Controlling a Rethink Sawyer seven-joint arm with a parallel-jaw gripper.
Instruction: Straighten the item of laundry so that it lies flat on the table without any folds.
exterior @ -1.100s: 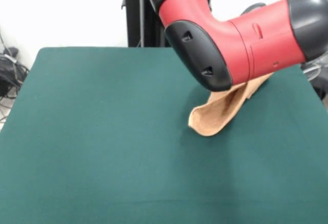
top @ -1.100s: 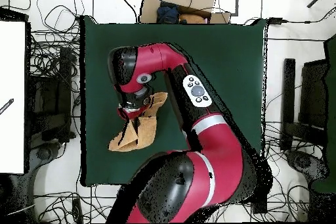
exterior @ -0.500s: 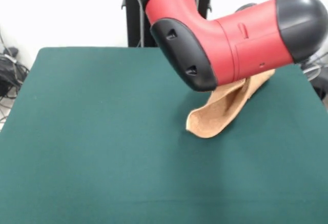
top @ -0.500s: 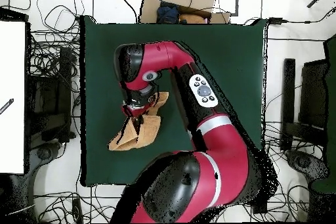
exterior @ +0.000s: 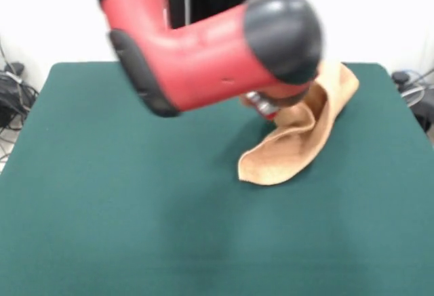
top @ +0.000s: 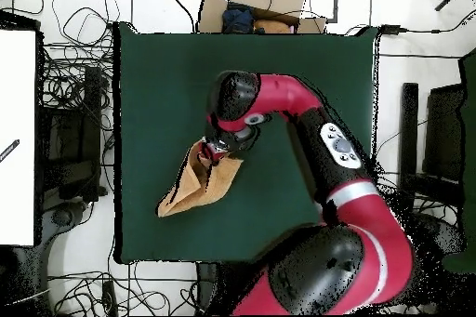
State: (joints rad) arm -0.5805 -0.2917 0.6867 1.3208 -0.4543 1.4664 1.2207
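peach-orange towel (exterior: 298, 137) sits right of centre in the front view, bunched and folded, not flat. its lower end forms a rounded fold lying on the table (exterior: 135, 228), the upper part rises up and to the right toward the upper right of the frame, where a corner stands lifted behind the arm (exterior: 203, 52). the inner surface of the curl shows, edges rolled over.

overhead view: towel (top: 193, 188) is left of centre on the green table (top: 307, 81), a tapering wedge shape, its point toward the lower left of the frame near the table's left edge, wider end up by the gripper (top: 216, 149).

gripper is at the towel's upper end in both views, touching the cloth. in the front view only a small red and metal bit of it (exterior: 266, 104) shows under the black end of the arm, right against the towel. fingers are hidden by the arm and cloth, cannot tell if spread or pinching the towel.

arm crosses the upper half of the front view, red with black joints, blurred. overhead it curves from the lower right of the frame up and over to the towel.

cardboard box (top: 265, 2) sits beyond the table's top edge overhead, cables (top: 74, 90) lie along the left side.
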